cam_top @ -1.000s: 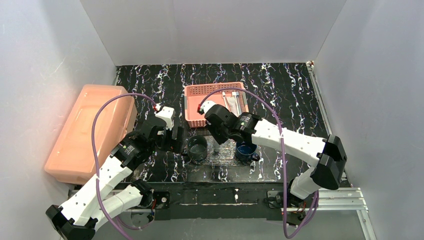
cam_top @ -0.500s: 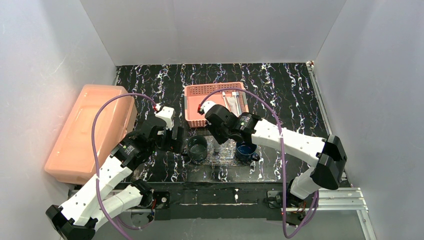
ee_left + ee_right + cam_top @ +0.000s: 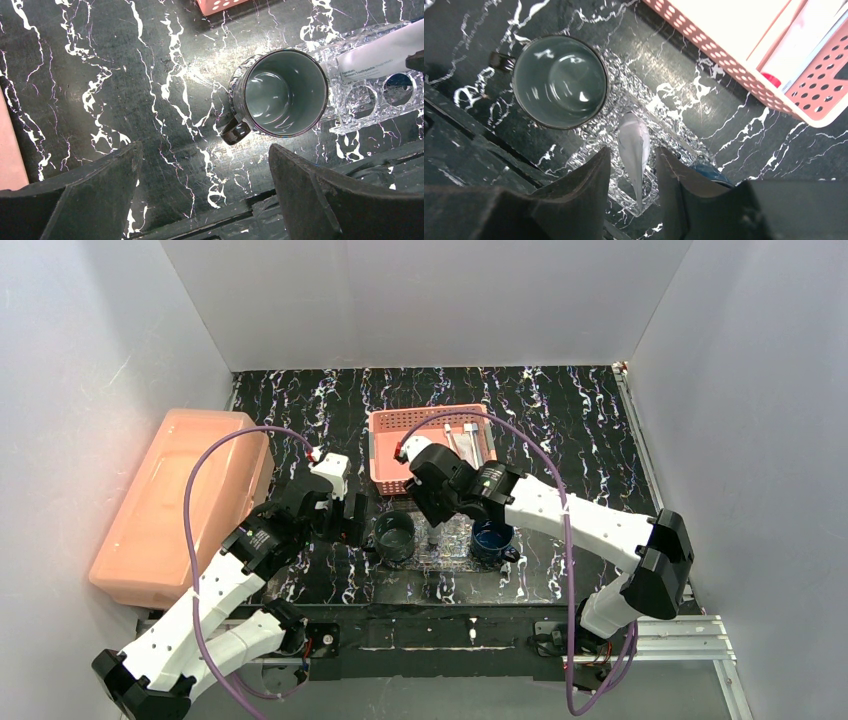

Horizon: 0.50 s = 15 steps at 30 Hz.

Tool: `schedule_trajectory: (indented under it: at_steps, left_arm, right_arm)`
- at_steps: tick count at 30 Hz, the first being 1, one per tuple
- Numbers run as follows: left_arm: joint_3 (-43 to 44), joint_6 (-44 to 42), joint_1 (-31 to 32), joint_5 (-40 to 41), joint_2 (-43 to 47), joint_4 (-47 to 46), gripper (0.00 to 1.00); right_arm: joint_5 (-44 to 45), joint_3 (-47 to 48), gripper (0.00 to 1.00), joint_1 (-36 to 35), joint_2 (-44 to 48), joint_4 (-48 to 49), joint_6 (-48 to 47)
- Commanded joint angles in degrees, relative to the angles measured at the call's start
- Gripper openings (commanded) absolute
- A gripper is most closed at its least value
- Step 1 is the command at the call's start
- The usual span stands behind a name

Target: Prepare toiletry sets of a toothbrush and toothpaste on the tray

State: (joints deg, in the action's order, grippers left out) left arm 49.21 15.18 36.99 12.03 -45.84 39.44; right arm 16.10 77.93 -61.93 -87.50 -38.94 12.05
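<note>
Here the toothpaste (image 3: 634, 137) stands upright in the tray (image 3: 621, 100) at the right gripper (image 3: 633, 157), its upper end between the parted jaws, which seem clear of it; the left gripper (image 3: 204, 150), wide open, hovers farther off by a mug (image 3: 280, 92).

Right gripper (image 3: 433, 518) over tray (image 3: 452, 543), dark cup (image 3: 395, 536), blue cup (image 3: 492, 541), pink basket (image 3: 388, 448)

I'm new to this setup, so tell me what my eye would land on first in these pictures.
The white toothpaste tube stands upright in the glittery clear tray, between the parted fingers of the right hand. A grey mug stands on the left end of the tray, with a pink basket behind them. A big salmon box fills the left side of the table.
</note>
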Motion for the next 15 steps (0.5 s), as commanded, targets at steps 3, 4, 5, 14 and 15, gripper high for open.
schedule_trajectory:
  at_steps: [3, 4, 5, 14, 15]
  left_arm:
    - [0.08, -0.5, -0.31, 0.41, -0.21, -0.07, 0.96]
    - [0.06, -0.46, -0.27, 0.37, -0.28, -0.07, 0.96]
    - [0.0, -0.5, -0.29, 0.3, -0.29, -0.11, 0.96]
    - [0.18, -0.68, -0.33, -0.25, -0.52, -0.31, 0.96]
    - [0.18, -0.68, -0.34, -0.32, -0.48, -0.33, 0.96]
  right_arm:
    - [-0.45, 8.15, 0.52, 0.14, 1.37, -0.28, -0.28]
    - [-0.41, 9.24, 0.53, 0.14, 1.37, -0.48, -0.59]
    - [-0.16, 10.23, 0.54, 0.14, 1.31, -0.71, -0.86]
    - [0.92, 16.39, 0.58, 2.24, -0.4, -1.31, -1.68]
    - [0.87, 16.78, 0.59, 2.71, -0.65, -1.27, -1.75]
